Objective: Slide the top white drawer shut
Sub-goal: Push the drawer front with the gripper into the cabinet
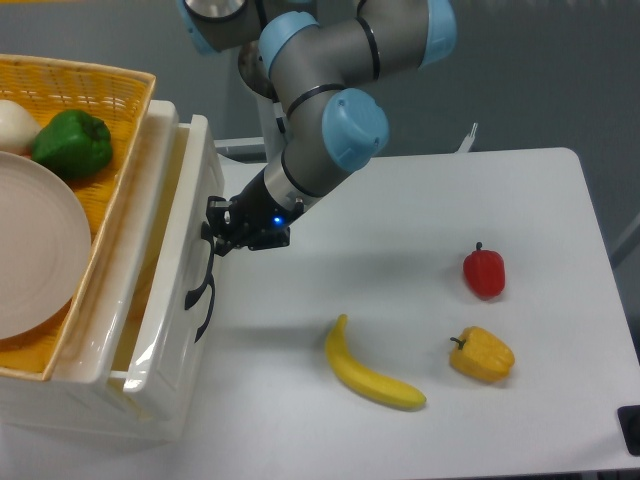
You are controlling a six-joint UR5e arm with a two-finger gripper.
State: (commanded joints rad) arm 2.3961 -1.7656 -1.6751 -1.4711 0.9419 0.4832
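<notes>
The white drawer (170, 300) sits at the left of the frame, under the yellow basket (100, 95), and only a thin gap is left open. The gripper (213, 235) presses on its front panel, just above the dark handle (203, 295). The drawer lies to the gripper's right, so the push goes that way. The fingers are together.

Banana (374, 377), two peppers (484, 272) on table (420, 220)
</notes>
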